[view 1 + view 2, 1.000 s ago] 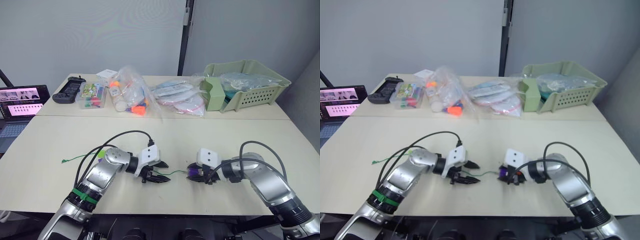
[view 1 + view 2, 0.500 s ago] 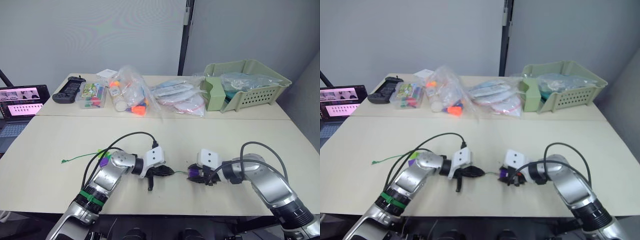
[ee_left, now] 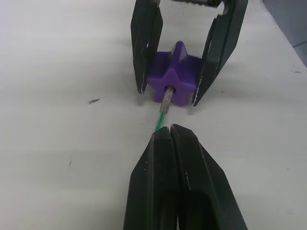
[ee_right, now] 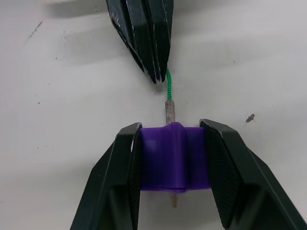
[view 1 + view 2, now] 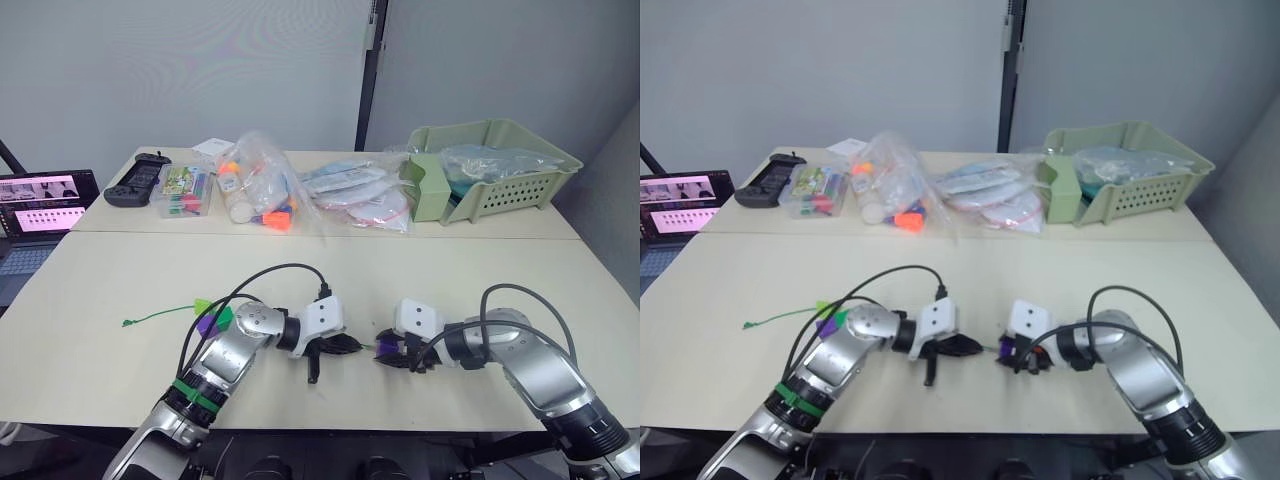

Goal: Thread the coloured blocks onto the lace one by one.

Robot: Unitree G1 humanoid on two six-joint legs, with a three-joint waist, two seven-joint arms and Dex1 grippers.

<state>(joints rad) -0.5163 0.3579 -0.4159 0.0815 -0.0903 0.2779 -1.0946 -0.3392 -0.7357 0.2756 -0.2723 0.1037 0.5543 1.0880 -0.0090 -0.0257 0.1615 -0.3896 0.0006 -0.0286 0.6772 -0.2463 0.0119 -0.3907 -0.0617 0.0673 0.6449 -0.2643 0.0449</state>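
While the right hand (image 4: 172, 191) pinches a small purple plastic block (image 4: 173, 155) low over the pale surface (image 5: 100, 290), the left hand (image 3: 169, 136), fingers pressed together on the thin green lace (image 4: 168, 88), has its pale stiff tip (image 4: 170, 112) through the block's hole. Judged: a later block partly threaded; the yellow-green, purple and green blocks are already on the lace. Beyond the block sit clear bags of toy pieces (image 5: 262, 190). Further off stand a green plastic basket (image 5: 490, 165), a laptop (image 5: 35, 205) and a grey wall (image 5: 180, 70).
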